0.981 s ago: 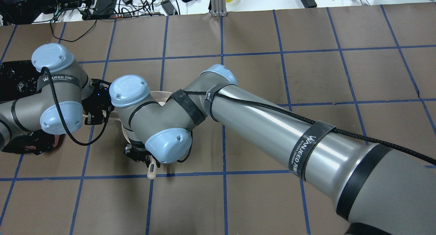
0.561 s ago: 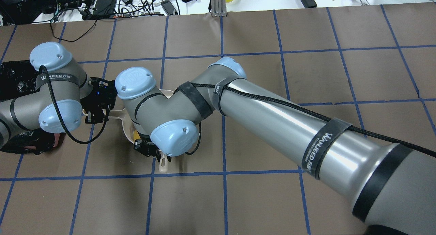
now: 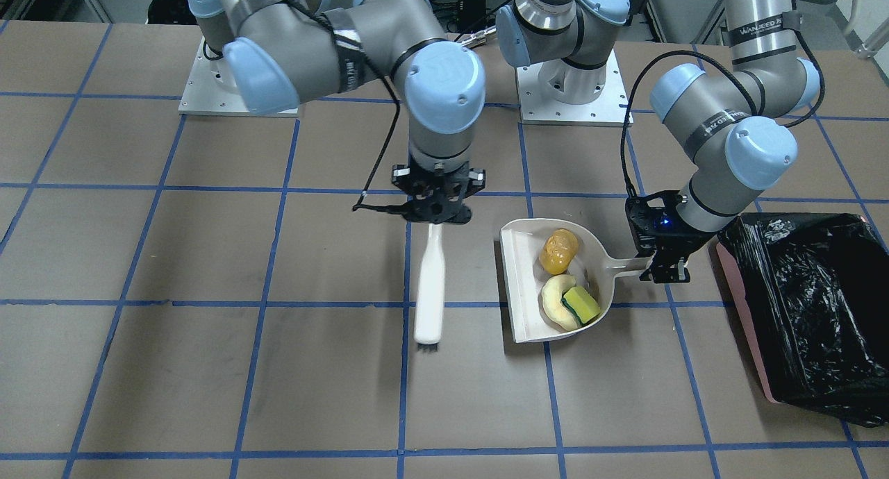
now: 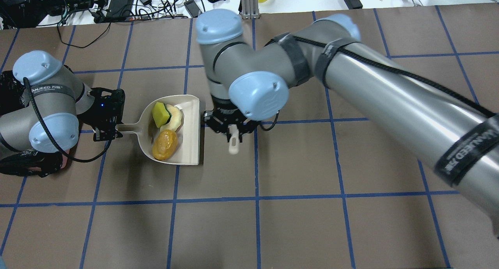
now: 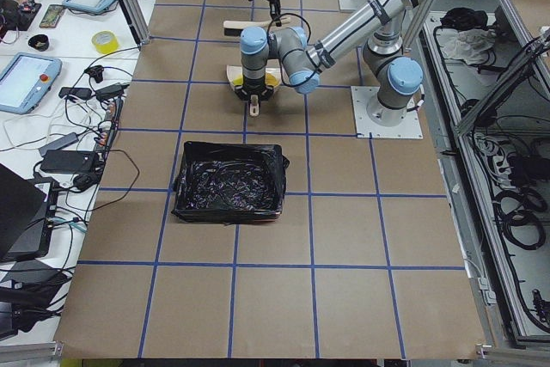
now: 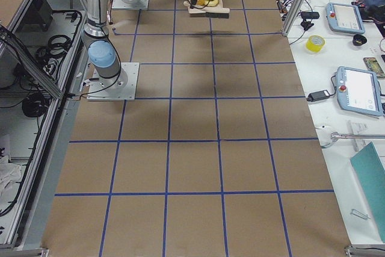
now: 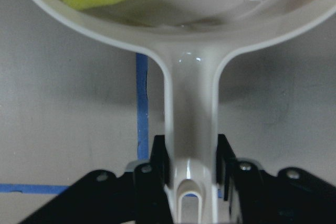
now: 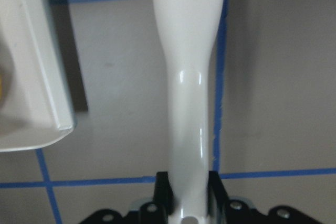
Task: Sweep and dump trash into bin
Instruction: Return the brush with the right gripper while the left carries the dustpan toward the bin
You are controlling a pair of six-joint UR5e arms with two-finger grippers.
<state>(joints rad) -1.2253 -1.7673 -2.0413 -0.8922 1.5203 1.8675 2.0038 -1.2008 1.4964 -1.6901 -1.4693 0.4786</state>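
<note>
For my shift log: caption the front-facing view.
Left gripper holds dustpan with three trash pieces; right gripper holds brush beside it.

The left arm (image 4: pixel 39 101) hides most of the bin (image 4: pixel 7 91), apparently edge-cropped.

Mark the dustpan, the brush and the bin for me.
dustpan (image 3: pixel 522 284), exterior front-facing view, bare floor near its open lip.
brush (image 3: pixel 430 291), exterior front-facing view, middle of the white handle.
bin (image 3: pixel 806 298), exterior front-facing view, black liner inside.
</note>
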